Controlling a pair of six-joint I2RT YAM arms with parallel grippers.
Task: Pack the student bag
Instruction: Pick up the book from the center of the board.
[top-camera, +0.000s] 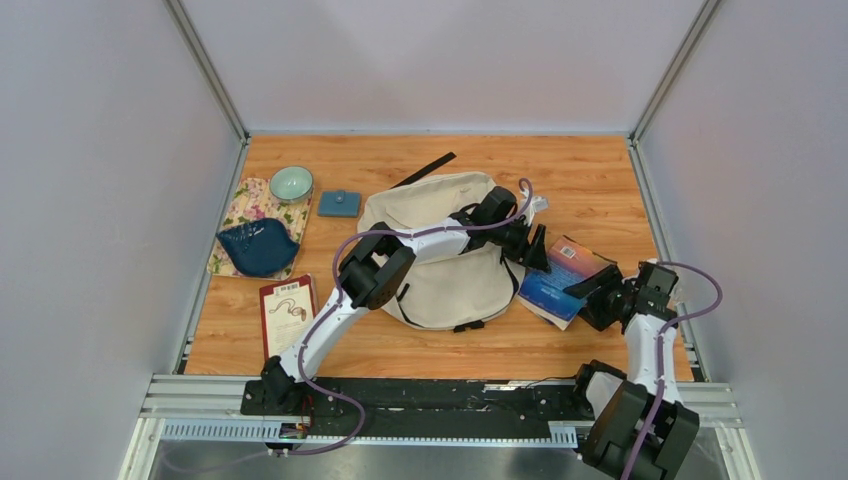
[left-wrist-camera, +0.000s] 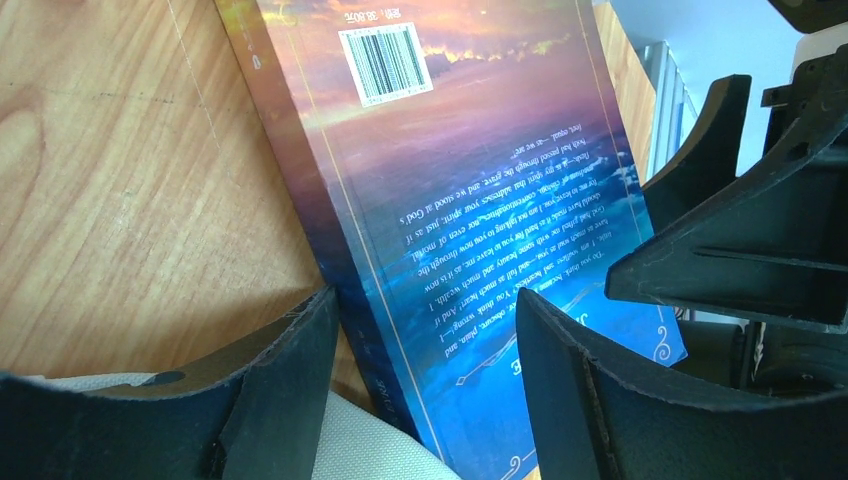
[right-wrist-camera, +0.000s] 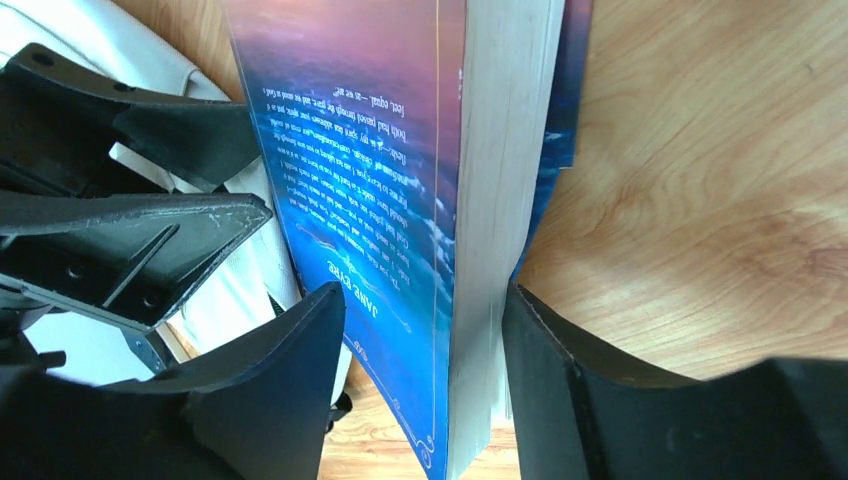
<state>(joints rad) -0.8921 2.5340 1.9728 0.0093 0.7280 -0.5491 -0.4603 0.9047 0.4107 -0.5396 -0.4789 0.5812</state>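
Fingers (right-wrist-camera: 290, 380) of the right gripper (right-wrist-camera: 425, 295) straddle a thick paperback book (right-wrist-camera: 360, 150) tipped up on edge, one pad on its blue back cover and the other on the white page block, with the jaws still closing on it. To their left in the right wrist view, a strip of the cream student bag (right-wrist-camera: 225, 280) lies just beside the book. The left gripper (left-wrist-camera: 425, 300) hangs with its fingers (left-wrist-camera: 290, 360) spread wide and holding nothing, the book's lower corner showing between them and bag fabric at the bottom edge. From above, the bag sits flat mid-table (top-camera: 600, 170), the left arm stretched across it, the book just off its right edge. At far left lie a floral mat (top-camera: 240, 205), a blue dish (top-camera: 258, 247), a pale bowl (top-camera: 291, 183) and a small blue pouch (top-camera: 339, 204).
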